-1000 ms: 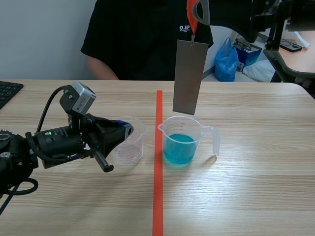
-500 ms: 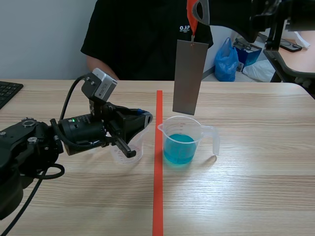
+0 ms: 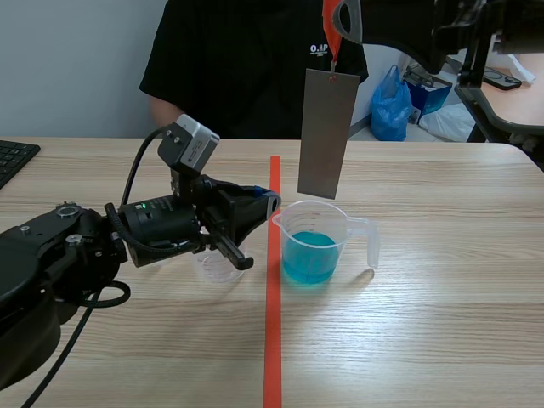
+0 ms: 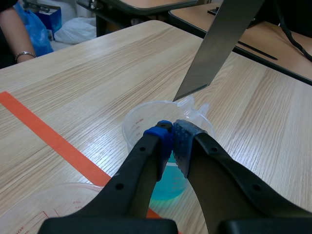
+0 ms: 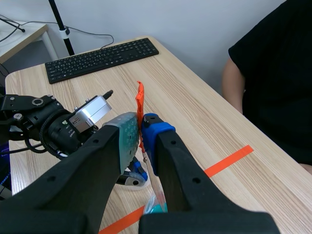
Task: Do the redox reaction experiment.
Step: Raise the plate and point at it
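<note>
Pinches orange tab [image 3: 330, 25] in right jaws, with metal sheet [image 3: 327, 133] hanging upright from it just above beaker of blue liquid [image 3: 314, 242] on table [image 3: 442, 323], right of tape line. Has left jaws pressed together on nothing, tips at that beaker's near rim. Leaves empty beaker [image 3: 211, 268] under left arm.

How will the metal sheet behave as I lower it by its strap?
The metal sheet looks flat and thin: probably stiff and fairly light. Hanging only from the orange strap pinched in the right gripper, it may swing or twist.
</note>
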{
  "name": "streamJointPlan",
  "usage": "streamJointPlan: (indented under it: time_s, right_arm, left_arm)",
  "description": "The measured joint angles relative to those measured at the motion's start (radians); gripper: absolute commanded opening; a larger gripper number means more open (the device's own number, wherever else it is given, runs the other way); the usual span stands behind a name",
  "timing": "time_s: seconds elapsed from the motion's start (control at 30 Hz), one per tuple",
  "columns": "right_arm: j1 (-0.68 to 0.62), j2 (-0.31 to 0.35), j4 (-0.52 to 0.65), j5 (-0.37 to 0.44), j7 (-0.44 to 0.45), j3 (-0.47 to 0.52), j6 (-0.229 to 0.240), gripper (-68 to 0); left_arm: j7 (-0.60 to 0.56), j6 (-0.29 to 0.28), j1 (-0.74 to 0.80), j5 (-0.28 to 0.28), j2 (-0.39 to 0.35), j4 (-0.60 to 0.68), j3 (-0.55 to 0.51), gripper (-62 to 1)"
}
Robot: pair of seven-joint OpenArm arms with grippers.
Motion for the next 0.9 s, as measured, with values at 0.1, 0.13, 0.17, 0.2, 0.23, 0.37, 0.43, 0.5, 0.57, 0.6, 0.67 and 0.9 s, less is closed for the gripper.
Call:
streamJointPlan:
  time_s: [0.1,0.13,0.17,0.2,0.23,0.37,0.43,0.5,0.57,0.6,0.67,0.9]
  right_arm:
    - [0.0,0.0,0.0,0.0,0.0,0.0,0.0,-65.8]
    - [0.0,0.0,0.0,0.0,0.0,0.0,0.0,-65.8]
    - [0.0,0.0,0.0,0.0,0.0,0.0,0.0,-65.8]
    - [0.0,0.0,0.0,0.0,0.0,0.0,0.0,-65.8]
    - [0.0,0.0,0.0,0.0,0.0,0.0,0.0,-65.8]
    - [0.0,0.0,0.0,0.0,0.0,0.0,0.0,-65.8]
    - [0.0,0.0,0.0,0.0,0.0,0.0,0.0,-65.8]
    - [0.0,0.0,0.0,0.0,0.0,0.0,0.0,-65.8]
    - [0.0,0.0,0.0,0.0,0.0,0.0,0.0,-65.8]
    - [0.0,0.0,0.0,0.0,0.0,0.0,0.0,-65.8]
    - [0.0,0.0,0.0,0.0,0.0,0.0,0.0,-65.8]
    - [0.0,0.0,0.0,0.0,0.0,0.0,0.0,-65.8]
  left_arm:
    - [0.0,0.001,-0.001,0.0,0.006,0.0,0.0,-58.2]
    - [0.0,0.0,-0.003,0.0,0.007,0.0,0.0,-58.2]
    - [0.0,0.0,-0.006,0.0,0.007,0.0,0.0,-58.2]
    - [0.002,0.0,-0.009,0.0,0.007,0.0,0.0,-58.2]
    - [0.003,0.001,-0.014,0.0,0.007,0.0,0.0,-58.2]
    - [0.003,0.004,-0.023,0.0,0.007,0.0,0.0,-58.2]
    - [0.004,0.003,-0.022,0.0,0.007,0.0,0.0,-58.2]
    - [0.004,0.003,-0.022,0.0,0.007,0.0,0.0,-58.2]
    - [0.004,0.003,-0.022,0.0,0.007,0.0,0.0,-58.2]
    - [0.004,0.003,-0.022,0.0,0.007,0.0,0.0,-58.2]
    - [0.004,0.003,-0.022,0.0,0.007,0.0,0.0,-58.2]
    - [0.004,0.008,-0.022,0.0,0.007,0.0,0.0,-58.2]
